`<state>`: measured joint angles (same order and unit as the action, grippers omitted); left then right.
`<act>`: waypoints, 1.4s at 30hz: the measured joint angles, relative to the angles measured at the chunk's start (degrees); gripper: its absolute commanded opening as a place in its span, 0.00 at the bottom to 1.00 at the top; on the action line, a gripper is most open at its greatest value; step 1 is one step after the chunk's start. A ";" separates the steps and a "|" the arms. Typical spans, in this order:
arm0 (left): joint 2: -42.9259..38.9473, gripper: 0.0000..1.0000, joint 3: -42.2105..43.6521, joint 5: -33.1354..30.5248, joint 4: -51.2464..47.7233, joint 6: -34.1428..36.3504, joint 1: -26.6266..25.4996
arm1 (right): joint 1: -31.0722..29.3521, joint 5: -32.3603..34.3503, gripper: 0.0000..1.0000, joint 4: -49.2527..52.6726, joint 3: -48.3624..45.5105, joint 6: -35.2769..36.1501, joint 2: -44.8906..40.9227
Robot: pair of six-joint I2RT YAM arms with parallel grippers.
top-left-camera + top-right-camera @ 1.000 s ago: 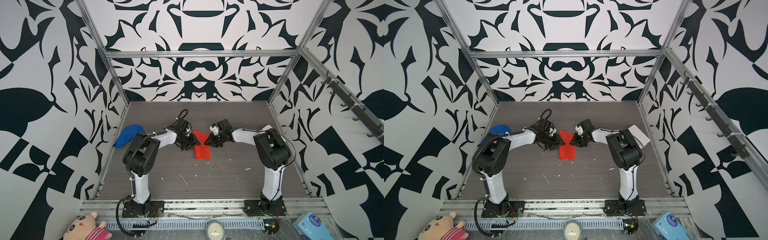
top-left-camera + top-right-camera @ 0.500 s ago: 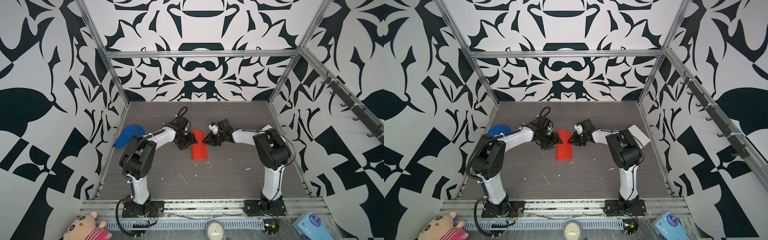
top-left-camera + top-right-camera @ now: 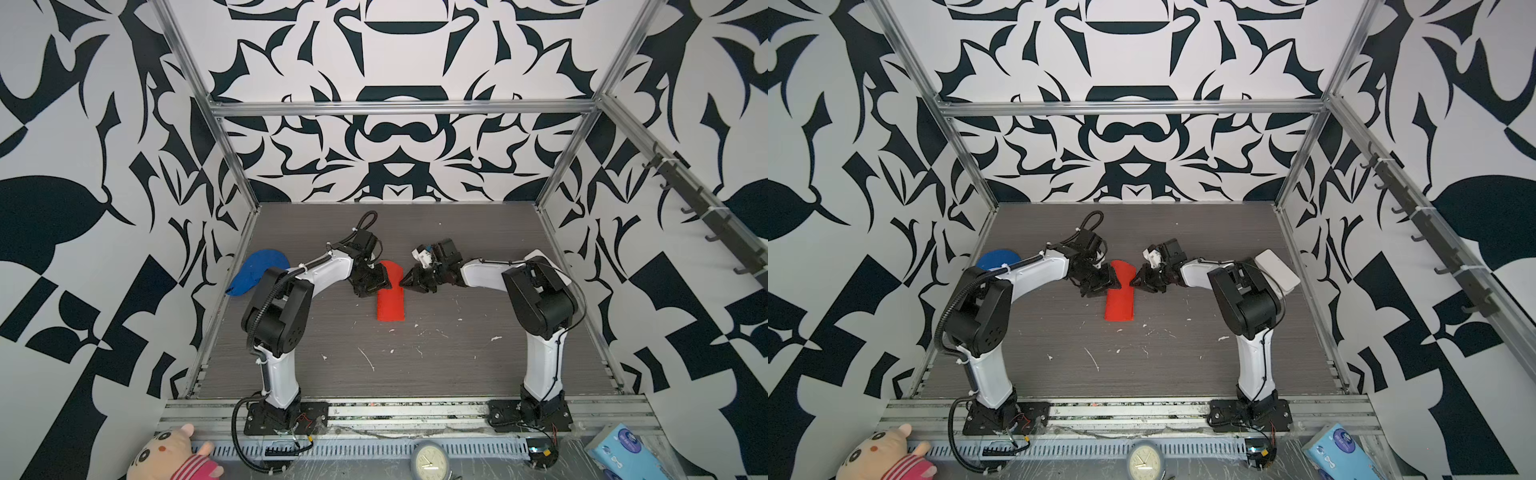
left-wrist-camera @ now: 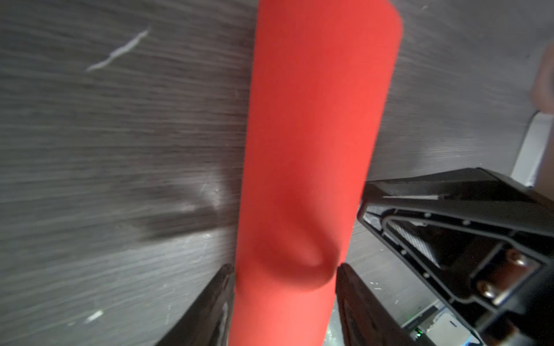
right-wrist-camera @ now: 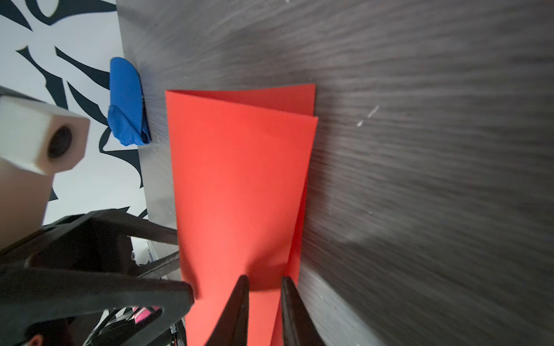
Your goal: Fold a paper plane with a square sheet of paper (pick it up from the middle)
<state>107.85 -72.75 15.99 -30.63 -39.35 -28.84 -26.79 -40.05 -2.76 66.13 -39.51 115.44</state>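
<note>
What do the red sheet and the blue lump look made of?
The red sheet looks like thin matte paper: it bends in soft curves and shows layered edges. The blue lump is probably cloth: matte, with soft wrinkles and folds.

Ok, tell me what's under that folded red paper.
The square sheet of paper is doubled over: a lower red layer peeks out beneath the top one, on the dark table. Anything between the layers or beneath them is covered.
</note>
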 measured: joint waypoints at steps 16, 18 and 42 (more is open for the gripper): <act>2.49 0.53 -2.03 -2.95 -3.13 -0.44 0.02 | -0.33 3.37 0.33 3.15 2.51 1.01 0.66; 2.49 0.54 -2.19 -2.93 -3.10 -0.72 0.02 | -0.31 3.82 0.37 3.50 2.51 1.22 0.66; 0.68 0.58 -1.29 -1.79 -2.56 -1.77 0.87 | -0.33 -2.60 0.48 0.79 3.02 1.60 2.45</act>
<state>108.53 -74.04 14.20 -33.19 -41.12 -27.97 -27.11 -42.65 -1.98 69.14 -37.91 117.89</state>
